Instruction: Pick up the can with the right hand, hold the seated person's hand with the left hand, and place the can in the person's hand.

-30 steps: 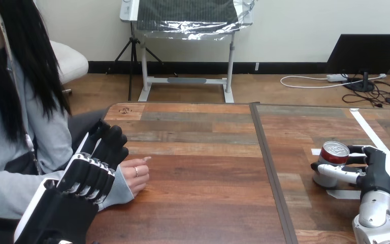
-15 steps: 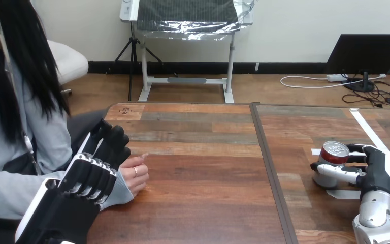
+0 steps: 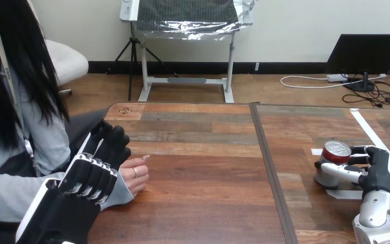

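Note:
A silver can (image 3: 333,161) with a red band near the top stands on the table at the right. My right hand (image 3: 381,173) is shut on it, thumb across its near side and fingers behind it. At the left edge of the table the person's hand (image 3: 134,175) rests loosely curled on the wood. My left hand (image 3: 92,175) is held up in front of its wrist, with the fingers open.
White tape strips (image 3: 368,129) mark the table's right part around the can. A dark seam (image 3: 269,168) runs front to back between the two tabletops. The person sits close against the table's left edge.
My right hand and the can have shifted slightly to the right. The left hand and the person's hand stay where they were.

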Controlling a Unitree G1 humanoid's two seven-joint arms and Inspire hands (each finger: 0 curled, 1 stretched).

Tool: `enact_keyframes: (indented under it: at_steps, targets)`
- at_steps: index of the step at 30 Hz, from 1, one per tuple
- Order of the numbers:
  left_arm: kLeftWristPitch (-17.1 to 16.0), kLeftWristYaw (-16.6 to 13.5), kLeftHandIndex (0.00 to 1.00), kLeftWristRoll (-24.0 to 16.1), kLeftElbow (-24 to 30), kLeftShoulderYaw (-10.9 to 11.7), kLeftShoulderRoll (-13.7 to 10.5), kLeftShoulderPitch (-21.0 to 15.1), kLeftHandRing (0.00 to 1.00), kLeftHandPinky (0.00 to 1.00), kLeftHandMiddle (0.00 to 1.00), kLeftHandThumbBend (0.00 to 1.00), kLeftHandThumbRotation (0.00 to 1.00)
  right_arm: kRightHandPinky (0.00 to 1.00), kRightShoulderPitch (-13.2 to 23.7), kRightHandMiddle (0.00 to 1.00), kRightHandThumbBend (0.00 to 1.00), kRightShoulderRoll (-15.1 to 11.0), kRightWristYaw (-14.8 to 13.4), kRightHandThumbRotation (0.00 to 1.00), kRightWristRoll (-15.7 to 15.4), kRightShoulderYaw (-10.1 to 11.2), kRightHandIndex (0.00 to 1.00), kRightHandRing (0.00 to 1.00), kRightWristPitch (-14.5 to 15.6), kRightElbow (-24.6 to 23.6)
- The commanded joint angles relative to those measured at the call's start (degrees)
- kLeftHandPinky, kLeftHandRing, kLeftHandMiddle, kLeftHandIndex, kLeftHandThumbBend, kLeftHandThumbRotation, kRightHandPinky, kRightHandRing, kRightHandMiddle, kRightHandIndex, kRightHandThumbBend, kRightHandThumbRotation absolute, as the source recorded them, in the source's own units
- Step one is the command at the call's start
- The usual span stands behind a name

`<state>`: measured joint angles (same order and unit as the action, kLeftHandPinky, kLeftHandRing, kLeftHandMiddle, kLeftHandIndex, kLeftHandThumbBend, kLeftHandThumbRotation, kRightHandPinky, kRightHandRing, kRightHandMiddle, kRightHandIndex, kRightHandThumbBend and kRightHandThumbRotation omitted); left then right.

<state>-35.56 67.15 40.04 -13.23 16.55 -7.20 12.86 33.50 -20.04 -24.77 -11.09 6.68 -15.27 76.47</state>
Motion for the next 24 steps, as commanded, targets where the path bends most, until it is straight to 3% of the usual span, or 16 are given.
enact_keyframes:
  at_steps: [1,24]
  targets:
    - [-0.95,-0.48,1.0,0.02,1.24,-0.43,0.37,-3.02,1.0,1.0,1.0,1.0,0.38,0.43,5.15,0.49,0.86,-0.36,-1.47,0.0,-0.08,-0.1,0.5,0.46,-2.01,-1.07]
    - [-0.7,-0.49,1.0,-0.24,0.72,-0.8,0.81,-3.41,1.0,1.0,1.0,1.0,0.39,0.38,5.24,0.47,0.87,-0.75,-1.84,0.0,-0.2,0.0,0.47,0.42,-3.95,-1.23]
